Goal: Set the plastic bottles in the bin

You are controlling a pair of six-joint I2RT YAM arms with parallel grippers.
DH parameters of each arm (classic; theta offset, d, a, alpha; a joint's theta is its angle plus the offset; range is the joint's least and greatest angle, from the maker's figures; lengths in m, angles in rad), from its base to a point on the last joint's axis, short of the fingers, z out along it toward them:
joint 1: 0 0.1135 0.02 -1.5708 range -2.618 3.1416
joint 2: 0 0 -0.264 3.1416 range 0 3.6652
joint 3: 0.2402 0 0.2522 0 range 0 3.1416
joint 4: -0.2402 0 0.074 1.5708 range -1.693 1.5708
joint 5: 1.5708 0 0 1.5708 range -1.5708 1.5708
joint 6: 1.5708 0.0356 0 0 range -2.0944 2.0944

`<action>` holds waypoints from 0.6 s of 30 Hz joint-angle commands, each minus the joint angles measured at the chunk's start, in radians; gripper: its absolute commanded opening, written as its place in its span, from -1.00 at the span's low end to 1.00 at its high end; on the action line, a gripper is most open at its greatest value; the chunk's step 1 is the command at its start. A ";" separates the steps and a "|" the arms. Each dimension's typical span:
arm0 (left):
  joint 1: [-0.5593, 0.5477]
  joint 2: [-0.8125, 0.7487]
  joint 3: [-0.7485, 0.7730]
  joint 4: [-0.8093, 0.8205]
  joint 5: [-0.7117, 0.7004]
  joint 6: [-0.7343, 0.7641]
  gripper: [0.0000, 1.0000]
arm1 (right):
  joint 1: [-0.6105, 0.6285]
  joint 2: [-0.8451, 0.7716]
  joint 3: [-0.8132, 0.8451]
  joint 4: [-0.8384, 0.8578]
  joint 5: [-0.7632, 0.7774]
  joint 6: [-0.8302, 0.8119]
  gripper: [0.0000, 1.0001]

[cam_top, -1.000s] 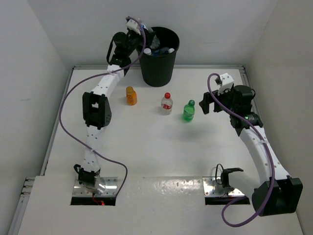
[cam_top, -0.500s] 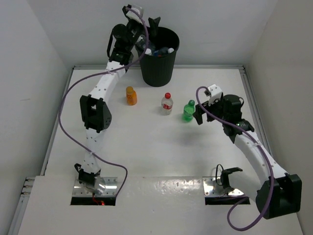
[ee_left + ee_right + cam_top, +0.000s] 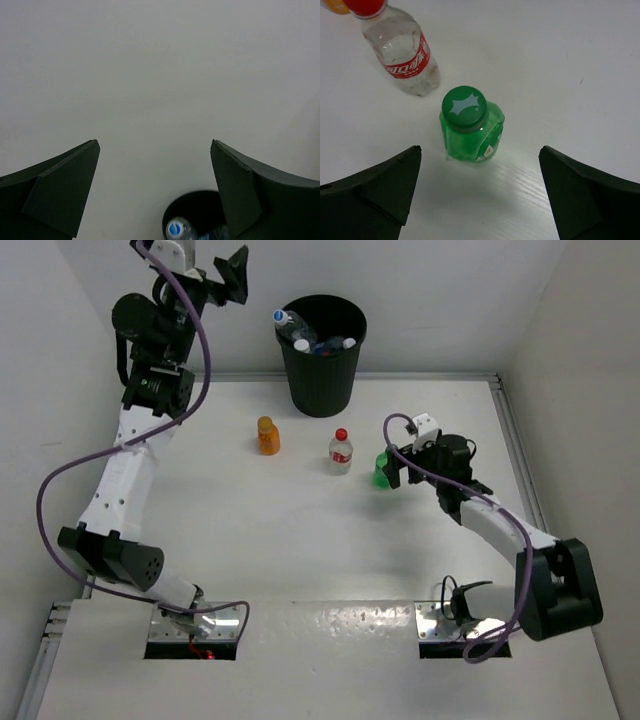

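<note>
**Three bottles stand on the table, others lie in the bin**

A black round bin (image 3: 322, 375) stands at the far edge of a white table (image 3: 300, 540), seen from above. A clear bottle with a blue cap (image 3: 286, 320) leans against the bin's left rim, its top poking out. More bottles lie inside it; their number cannot be told.

Three bottles stand upright in a row on the near side of the bin, well apart from each other. An orange bottle (image 3: 267, 435) is left of the bin's centre. A clear bottle with a red cap (image 3: 341, 451) is almost straight in front. A green bottle (image 3: 382, 468) is off to the right.

The right gripper (image 3: 480, 148) is low beside the green bottle, jaws spread wide, a finger on either side and neither touching it.

The left gripper (image 3: 155, 145) is raised high to the left of the bin, jaws wide and holding nothing, facing the white wall (image 3: 160, 75).
</note>
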 commanded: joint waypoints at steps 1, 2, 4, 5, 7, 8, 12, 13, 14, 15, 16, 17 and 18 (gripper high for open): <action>0.025 -0.047 -0.126 -0.122 -0.054 -0.009 1.00 | 0.003 0.077 0.058 0.137 -0.003 0.063 0.98; 0.025 -0.062 -0.149 -0.123 -0.054 -0.009 1.00 | 0.004 0.106 0.063 0.175 -0.005 0.060 0.98; 0.049 -0.092 -0.215 -0.149 -0.063 -0.009 1.00 | 0.003 0.161 0.101 0.183 -0.019 0.069 0.98; 0.050 -0.119 -0.236 -0.149 -0.063 -0.009 1.00 | -0.005 0.199 0.113 0.187 -0.042 0.068 0.93; 0.072 -0.142 -0.299 -0.161 -0.063 -0.009 1.00 | -0.003 0.245 0.146 0.210 -0.060 0.072 0.83; 0.089 -0.161 -0.319 -0.161 -0.063 -0.009 1.00 | -0.006 0.264 0.150 0.232 -0.083 0.063 0.62; 0.131 -0.197 -0.431 -0.173 -0.082 -0.009 1.00 | 0.007 0.310 0.188 0.215 -0.128 0.019 0.07; 0.140 -0.198 -0.447 -0.182 -0.082 -0.009 1.00 | 0.010 0.309 0.193 0.201 -0.149 0.014 -0.03; 0.155 -0.208 -0.464 -0.182 -0.082 0.000 1.00 | 0.009 0.302 0.198 0.195 -0.155 0.003 -0.25; 0.155 -0.208 -0.491 -0.172 -0.082 0.001 1.00 | 0.009 0.305 0.198 0.174 -0.162 -0.001 -0.37; 0.169 -0.217 -0.502 -0.172 -0.082 0.001 1.00 | 0.009 0.290 0.201 0.167 -0.165 -0.007 -0.46; 0.181 -0.217 -0.513 -0.161 -0.082 0.001 1.00 | 0.007 0.252 0.207 0.166 -0.169 -0.009 -0.53; 0.181 -0.227 -0.536 -0.161 -0.073 0.001 1.00 | 0.003 0.238 0.213 0.157 -0.172 -0.009 -0.60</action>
